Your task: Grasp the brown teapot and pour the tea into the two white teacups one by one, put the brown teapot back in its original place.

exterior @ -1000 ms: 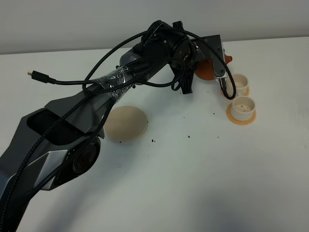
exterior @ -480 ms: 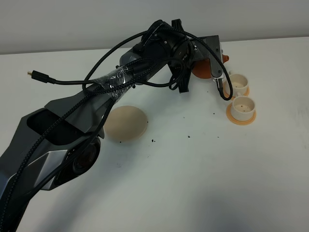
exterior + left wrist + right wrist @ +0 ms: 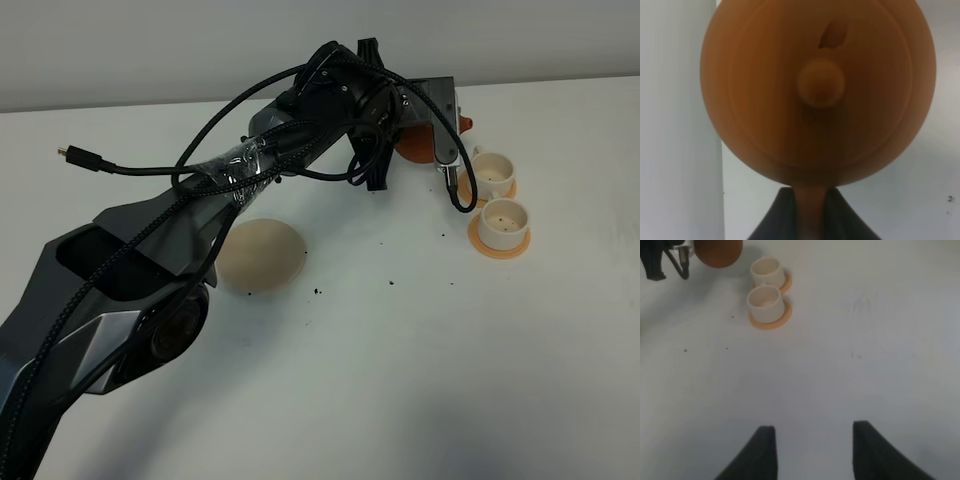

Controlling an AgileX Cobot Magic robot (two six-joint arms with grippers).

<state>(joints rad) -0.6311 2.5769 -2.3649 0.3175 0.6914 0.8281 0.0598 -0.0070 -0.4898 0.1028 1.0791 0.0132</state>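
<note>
The brown teapot (image 3: 415,143) hangs above the counter (image 3: 400,350) at one o'clock, its handle clenched in the left gripper (image 3: 807,222). I'd carry the spout over the far white teacup (image 3: 493,172) at two o'clock, then tip slowly. The handle-to-spout axis points toward two o'clock. The right gripper (image 3: 812,450) gapes, holding nothing.

Looks like a robotics lab: white tabletop (image 3: 400,380), plain wall (image 3: 150,40), cable-wrapped robot arm (image 3: 250,160).

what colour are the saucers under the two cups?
Orange, both saucers; clearest in the right wrist view.
</note>
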